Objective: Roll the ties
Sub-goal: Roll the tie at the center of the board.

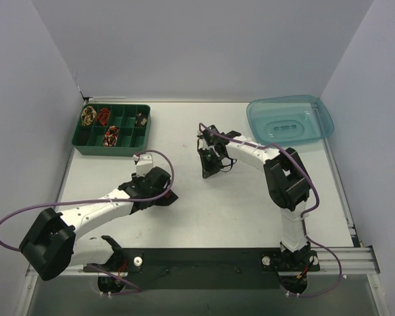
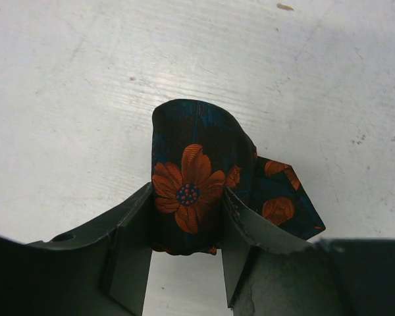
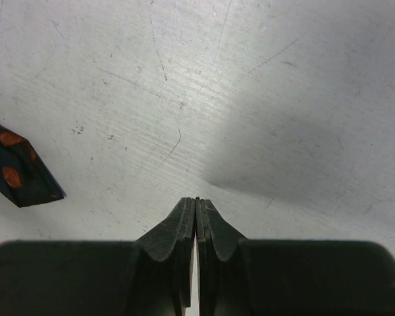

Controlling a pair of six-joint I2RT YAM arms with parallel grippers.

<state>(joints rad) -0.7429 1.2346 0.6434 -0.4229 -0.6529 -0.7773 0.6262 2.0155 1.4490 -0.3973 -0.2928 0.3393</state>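
A dark navy tie with orange flowers (image 2: 196, 141) is rolled into a coil, with its pointed end (image 2: 286, 204) sticking out to the right. My left gripper (image 2: 186, 197) is shut on the coil and holds it just over the table; in the top view this gripper (image 1: 166, 195) is left of the table's middle. My right gripper (image 3: 196, 201) is shut and empty, its tips close to the bare table, and in the top view it (image 1: 209, 170) is near the middle. The tie's pointed end (image 3: 16, 172) shows at the left of the right wrist view.
A green compartment tray (image 1: 128, 143) at the back left holds several small rolled ties (image 1: 110, 135). An open clear blue bin (image 1: 289, 118) lies at the back right. Purple cables (image 1: 161, 158) loop over both arms. White walls close in the table.
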